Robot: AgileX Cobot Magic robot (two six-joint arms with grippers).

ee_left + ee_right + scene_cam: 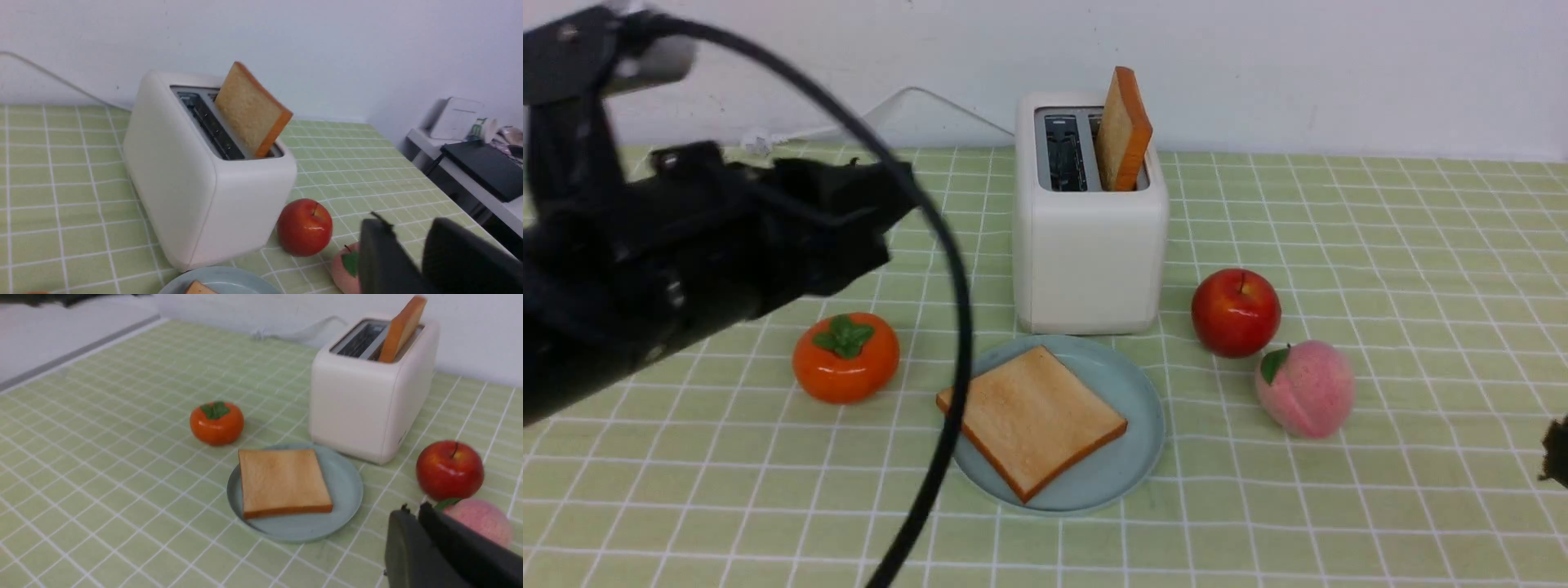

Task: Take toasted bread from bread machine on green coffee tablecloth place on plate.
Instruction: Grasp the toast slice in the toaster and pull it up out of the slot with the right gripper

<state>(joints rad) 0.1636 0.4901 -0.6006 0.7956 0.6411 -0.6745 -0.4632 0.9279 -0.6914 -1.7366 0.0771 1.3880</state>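
Leaning out of the bread machine (1086, 261), the toasted bread (1123, 131) looks light, stiff, crumbly; pinch its top crust. Left hand (408, 224) slightly apart, right hand (414, 509) together.

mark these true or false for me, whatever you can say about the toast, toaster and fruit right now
1. One slice of toasted bread lies flat on the plate. True.
2. Both slots of the bread machine hold bread. False: only one holds a standing slice; the other slot is empty.
3. The red apple sits on the plate. False: it is on the green tablecloth, beside the peach.
4. The persimmon is on the robot's left of the plate. True.
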